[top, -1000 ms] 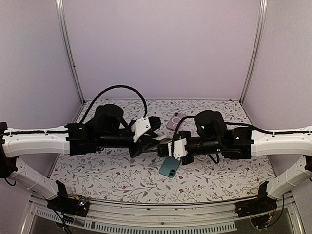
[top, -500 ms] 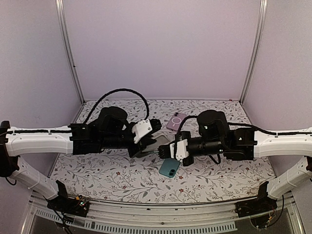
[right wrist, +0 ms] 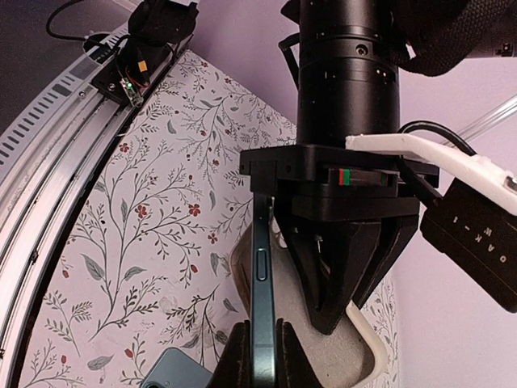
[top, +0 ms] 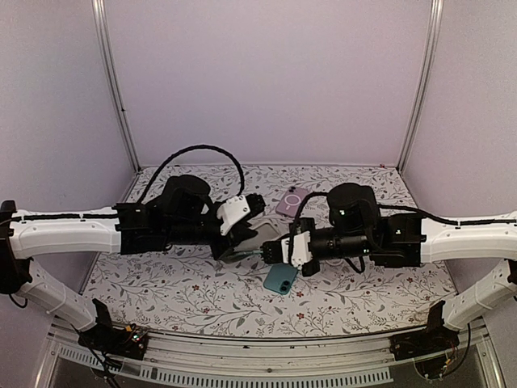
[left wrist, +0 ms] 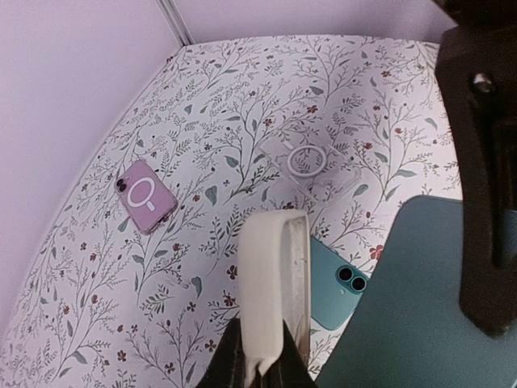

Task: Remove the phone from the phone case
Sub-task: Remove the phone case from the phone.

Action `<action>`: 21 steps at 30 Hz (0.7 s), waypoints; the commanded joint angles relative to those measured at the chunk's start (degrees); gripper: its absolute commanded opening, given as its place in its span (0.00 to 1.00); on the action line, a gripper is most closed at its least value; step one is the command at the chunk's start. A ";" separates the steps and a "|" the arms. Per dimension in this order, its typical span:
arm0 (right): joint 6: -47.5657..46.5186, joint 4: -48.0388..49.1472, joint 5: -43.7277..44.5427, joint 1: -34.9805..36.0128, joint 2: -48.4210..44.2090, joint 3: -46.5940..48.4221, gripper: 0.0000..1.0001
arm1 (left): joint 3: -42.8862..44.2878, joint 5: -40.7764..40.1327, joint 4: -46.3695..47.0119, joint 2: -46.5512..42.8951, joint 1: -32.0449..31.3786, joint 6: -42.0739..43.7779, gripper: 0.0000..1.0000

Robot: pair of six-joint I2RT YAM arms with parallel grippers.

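Note:
My left gripper (left wrist: 260, 356) is shut on the rim of a cream phone case (left wrist: 275, 275), held on edge above the table. The right gripper (right wrist: 262, 347) is shut on the thin edge of a dark teal phone (right wrist: 262, 267). In the right wrist view the case's beige inside (right wrist: 323, 347) lies open just right of the phone, with the left gripper's black fingers (right wrist: 347, 267) pinching its far rim. In the left wrist view the phone's flat face (left wrist: 404, 315) stands apart from the case. From above, the two grippers meet at mid-table around the case (top: 260, 237).
A teal phone with two lenses (left wrist: 343, 284) lies on the floral table below the held pieces, also seen from above (top: 280, 279). Farther back lie a clear case with a ring (left wrist: 311, 166) and a purple case (top: 292, 200). Side walls stand on both sides.
My left gripper has shut on the case rim and shifted slightly toward the right arm. The right gripper kept its hold on the phone and moved little.

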 commanded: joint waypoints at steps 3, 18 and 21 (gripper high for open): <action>1.92 6.44 -1.79 -0.04 -3.84 -1.66 0.00 | 2.92 2.38 -2.29 0.20 5.87 -3.66 0.00; 6.25 16.37 -2.13 -0.05 -9.73 -11.16 0.00 | -2.91 12.44 -9.07 -4.20 29.68 -29.59 0.00; 9.36 19.98 -2.05 -0.04 -9.06 -12.63 0.00 | -8.14 14.22 -8.95 -7.73 37.48 -34.61 0.00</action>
